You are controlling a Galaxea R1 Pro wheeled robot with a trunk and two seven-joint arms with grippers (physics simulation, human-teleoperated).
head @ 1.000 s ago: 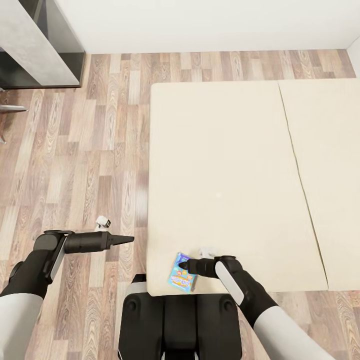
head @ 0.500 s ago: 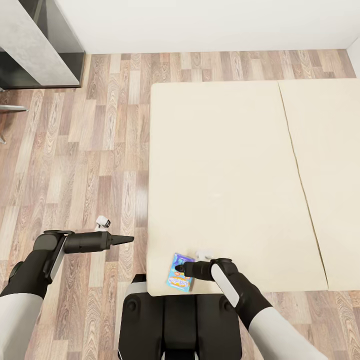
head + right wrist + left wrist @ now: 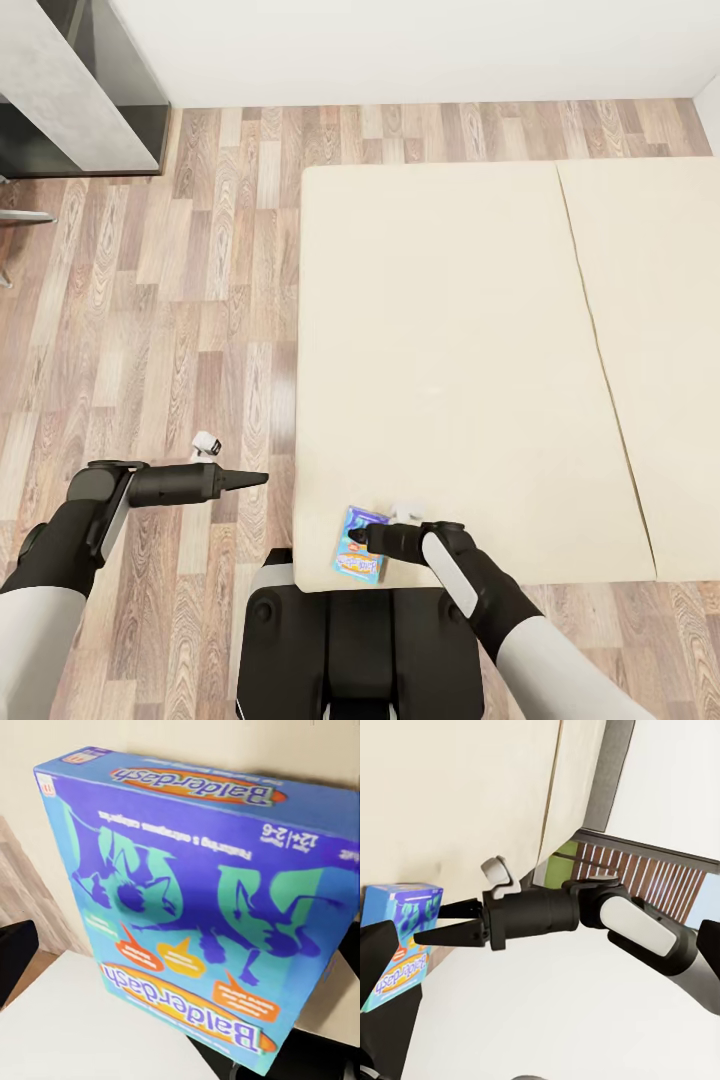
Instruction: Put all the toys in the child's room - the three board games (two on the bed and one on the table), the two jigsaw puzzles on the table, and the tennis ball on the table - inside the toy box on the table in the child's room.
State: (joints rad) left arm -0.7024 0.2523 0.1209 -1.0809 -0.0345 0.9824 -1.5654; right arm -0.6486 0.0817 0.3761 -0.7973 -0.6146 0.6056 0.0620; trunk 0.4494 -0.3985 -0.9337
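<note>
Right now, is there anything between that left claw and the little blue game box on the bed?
Nothing stands between them. In the head view, wood floor and the mattress corner separate the left claw from the blue board game.

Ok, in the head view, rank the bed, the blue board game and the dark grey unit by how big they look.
1. bed, by far the largest
2. dark grey unit, cut off at the frame edge, so its full size is unsure
3. blue board game, smallest

My right end effector [image 3: 362,538] covers part of the blue board game [image 3: 359,553] in the head view. Finger contact cannot be determined. The bed [image 3: 450,350] is cut off at the right edge.
</note>
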